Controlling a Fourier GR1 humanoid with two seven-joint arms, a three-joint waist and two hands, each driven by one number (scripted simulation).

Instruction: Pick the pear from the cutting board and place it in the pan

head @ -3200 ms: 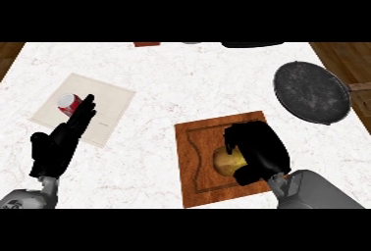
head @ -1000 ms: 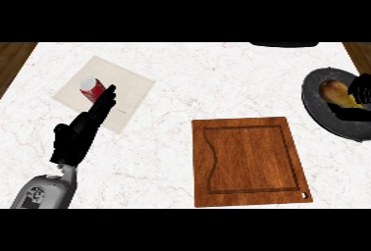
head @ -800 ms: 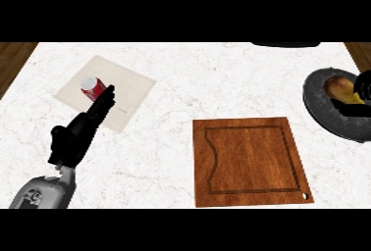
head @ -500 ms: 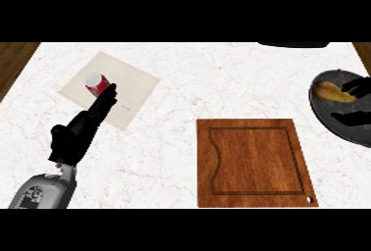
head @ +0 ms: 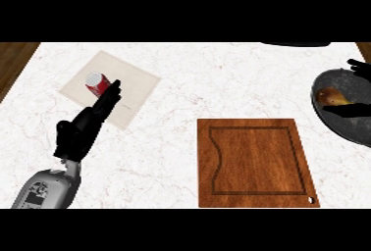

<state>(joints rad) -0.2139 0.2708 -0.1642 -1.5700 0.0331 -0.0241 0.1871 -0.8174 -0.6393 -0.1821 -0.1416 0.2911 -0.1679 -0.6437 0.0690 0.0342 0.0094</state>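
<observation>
We see the right robot hand [head: 352, 109] only as dark fingers at the view's right edge, spread over the pan [head: 346, 128] and not curled round anything, so we read it as open. The pear [head: 332, 95] lies inside the pan, just beside those fingers and seemingly apart from them. The cutting board [head: 253, 164] is bare. We judge the placing done, with only withdrawal left. The left robot hand [head: 87, 126] hovers open, fingers straight, above the worktop [head: 217, 83].

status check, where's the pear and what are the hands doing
Pear lying in pan. Right robot hand open beside it. Left robot hand open, hovering. Cutting board bare.
</observation>
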